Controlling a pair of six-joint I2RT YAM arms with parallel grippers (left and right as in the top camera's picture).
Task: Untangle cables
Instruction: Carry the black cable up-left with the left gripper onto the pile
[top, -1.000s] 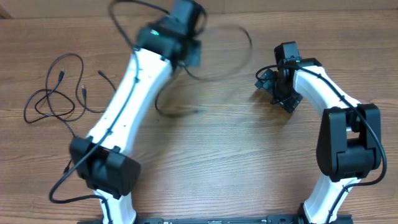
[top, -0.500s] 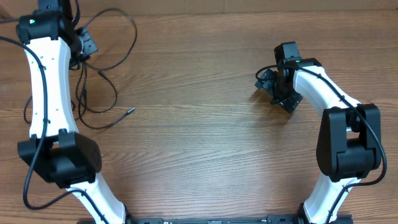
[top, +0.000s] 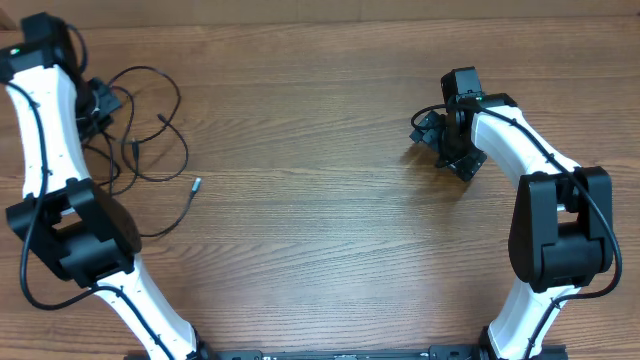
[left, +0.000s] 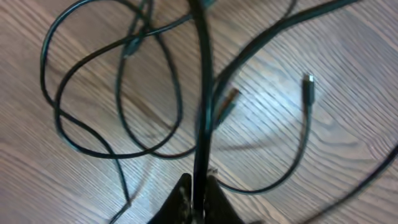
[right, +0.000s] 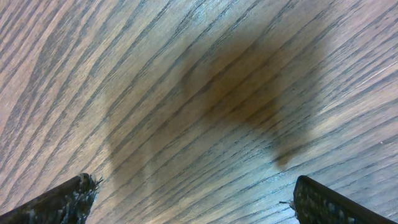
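The cables (left: 202, 74) are lying looped across one another just beside the left gripper (top: 100, 103); we are judging untangling barely begun. That gripper is seemingly pinching one cord (blurred); the right gripper (top: 432, 130), well apart, is gaping empty.

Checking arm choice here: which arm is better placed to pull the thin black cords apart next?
Left. The left gripper pinches one of the thin black cables; the right gripper hangs open over bare wooden table, far from them.
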